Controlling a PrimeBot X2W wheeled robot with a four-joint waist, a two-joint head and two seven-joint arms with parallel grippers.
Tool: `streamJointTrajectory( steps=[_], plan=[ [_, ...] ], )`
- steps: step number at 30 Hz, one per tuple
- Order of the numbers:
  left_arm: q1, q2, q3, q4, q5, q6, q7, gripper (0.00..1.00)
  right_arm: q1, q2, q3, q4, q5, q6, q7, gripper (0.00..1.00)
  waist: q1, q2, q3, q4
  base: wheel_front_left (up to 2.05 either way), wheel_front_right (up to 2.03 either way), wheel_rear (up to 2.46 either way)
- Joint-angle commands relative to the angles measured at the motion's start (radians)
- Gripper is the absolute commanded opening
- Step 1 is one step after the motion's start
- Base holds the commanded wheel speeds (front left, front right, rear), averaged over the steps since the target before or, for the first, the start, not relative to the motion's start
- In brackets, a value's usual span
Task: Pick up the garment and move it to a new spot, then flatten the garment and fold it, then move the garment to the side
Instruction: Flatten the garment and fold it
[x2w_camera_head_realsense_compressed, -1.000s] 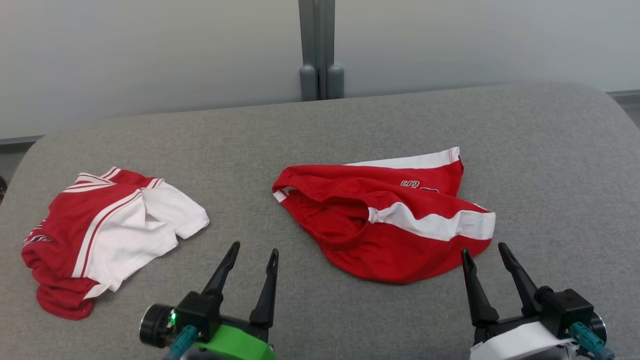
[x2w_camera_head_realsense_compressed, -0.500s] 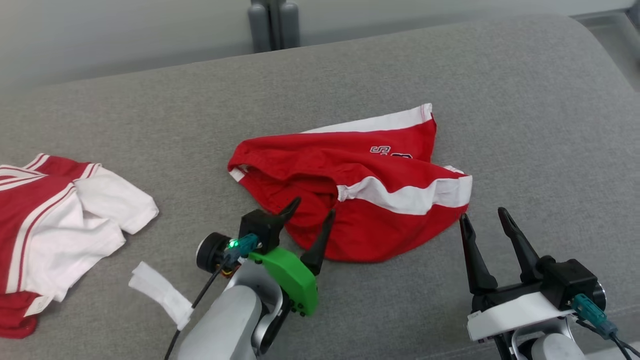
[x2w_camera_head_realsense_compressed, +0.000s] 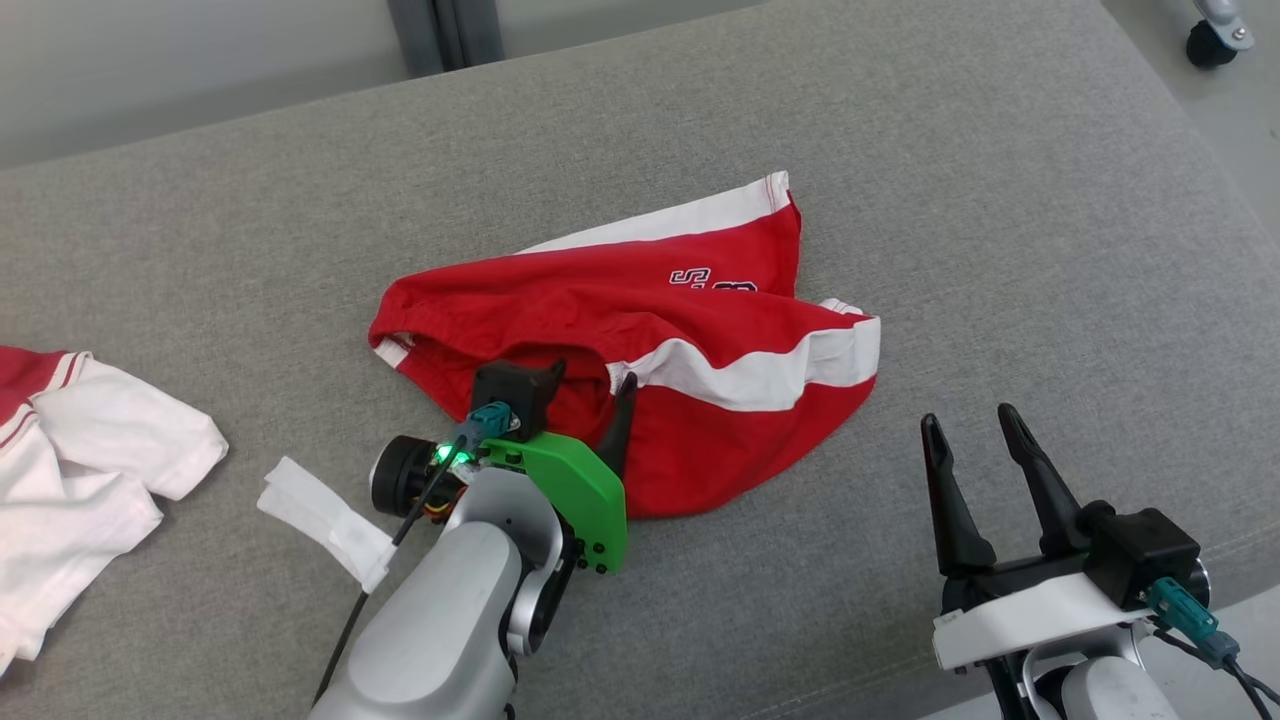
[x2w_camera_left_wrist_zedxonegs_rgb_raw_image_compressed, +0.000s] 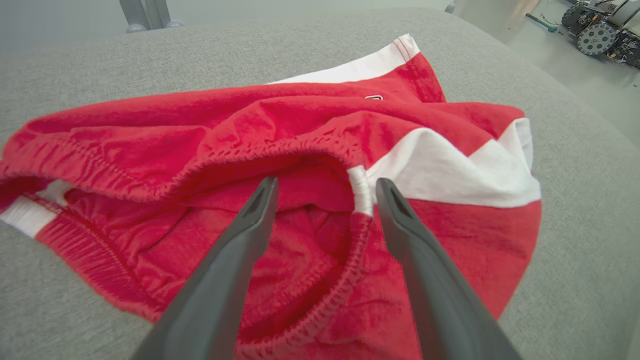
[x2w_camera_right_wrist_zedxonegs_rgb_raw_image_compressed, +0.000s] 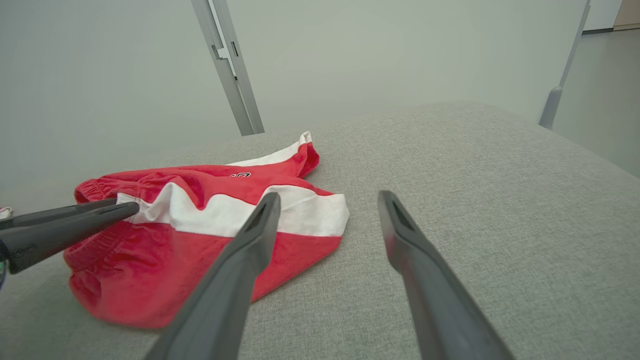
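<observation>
The garment (x2w_camera_head_realsense_compressed: 700, 320) is a pair of red shorts with white side stripes, lying crumpled on the grey padded surface (x2w_camera_head_realsense_compressed: 1000, 200). My left gripper (x2w_camera_head_realsense_compressed: 590, 378) is open, its fingers pointing into the waistband opening at the near left of the shorts. In the left wrist view the garment (x2w_camera_left_wrist_zedxonegs_rgb_raw_image_compressed: 300, 125) lies under the left gripper (x2w_camera_left_wrist_zedxonegs_rgb_raw_image_compressed: 326, 182), and the white end of the waistband sits by the right finger. My right gripper (x2w_camera_head_realsense_compressed: 968, 418) hangs open to the right of the shorts, clear of the cloth. In the right wrist view the right gripper (x2w_camera_right_wrist_zedxonegs_rgb_raw_image_compressed: 328, 196) stands beside the garment (x2w_camera_right_wrist_zedxonegs_rgb_raw_image_compressed: 200, 200).
A second red and white garment (x2w_camera_head_realsense_compressed: 90, 460) lies at the far left. A white tag (x2w_camera_head_realsense_compressed: 320, 520) hangs from the left arm's cable. A grey post (x2w_camera_head_realsense_compressed: 440, 35) stands behind the surface. The rounded right edge drops to the floor, where a caster (x2w_camera_head_realsense_compressed: 1210, 40) stands.
The head camera has tilted and turned, shifting the whole picture. My left gripper has reached forward from the near edge onto the shorts' waistband, staying open. The right gripper has kept its place.
</observation>
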Motion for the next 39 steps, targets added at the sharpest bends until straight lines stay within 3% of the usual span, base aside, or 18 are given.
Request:
streamJointTrajectory(
  steps=[1,3,4,5,9,18,22,28,35,39],
  plan=[
    [-0.012,0.014,0.002,-0.005,-0.003,0.004,0.005,0.69,-0.013,-0.002,0.002,-0.005,0.007,0.000,-0.001,1.00,0.0000,0.0000,0.005,-0.005,0.00,0.00,0.00],
    [-0.005,0.017,-0.002,-0.008,-0.009,0.001,0.019,0.30,-0.013,-0.002,0.000,-0.004,0.011,0.000,0.000,1.00,0.0000,0.0000,0.006,-0.006,0.00,0.00,0.00],
    [-0.002,0.020,-0.003,-0.014,-0.011,-0.001,0.022,0.04,-0.014,-0.002,-0.003,-0.003,0.013,0.000,0.000,1.00,0.0000,0.0000,0.006,-0.006,0.00,0.00,0.00],
    [-0.001,0.021,-0.002,-0.018,-0.013,-0.001,0.020,0.00,-0.014,-0.002,-0.004,-0.003,0.013,0.000,0.000,1.00,0.0000,0.0000,0.005,-0.006,0.00,0.00,0.00],
    [0.005,0.024,-0.006,-0.035,-0.026,-0.012,0.027,0.00,-0.015,-0.002,-0.001,0.003,0.011,0.000,0.000,1.00,0.0000,0.0000,-0.002,-0.007,0.00,0.00,0.00],
    [-0.081,0.011,-0.028,-0.154,-0.094,-0.130,0.025,0.00,0.003,-0.002,0.001,0.013,0.009,0.000,-0.001,1.00,0.0000,0.0000,-0.063,0.009,0.00,0.00,0.00],
    [-0.149,0.006,-0.017,-0.233,-0.136,-0.145,0.032,0.00,0.028,-0.002,-0.003,0.019,0.000,0.000,0.000,1.00,0.0000,0.0000,-0.111,0.025,0.00,0.00,0.00],
    [-0.101,0.014,0.008,-0.389,-0.206,-0.087,0.046,0.00,0.066,-0.002,-0.026,0.014,-0.009,0.000,0.000,1.00,0.0000,0.0000,-0.161,0.085,0.00,0.00,0.00],
    [0.173,0.124,0.061,-0.474,-0.243,0.007,0.031,0.00,0.078,-0.002,-0.048,0.000,-0.025,0.000,0.000,1.00,0.0000,0.0000,-0.139,0.208,0.00,0.00,0.00],
    [0.285,0.163,0.081,-0.434,-0.285,-0.019,-0.006,0.00,0.076,-0.002,-0.040,0.013,-0.019,0.000,0.000,1.00,0.0000,0.0000,-0.122,0.278,0.00,0.00,0.00]
  ],
)
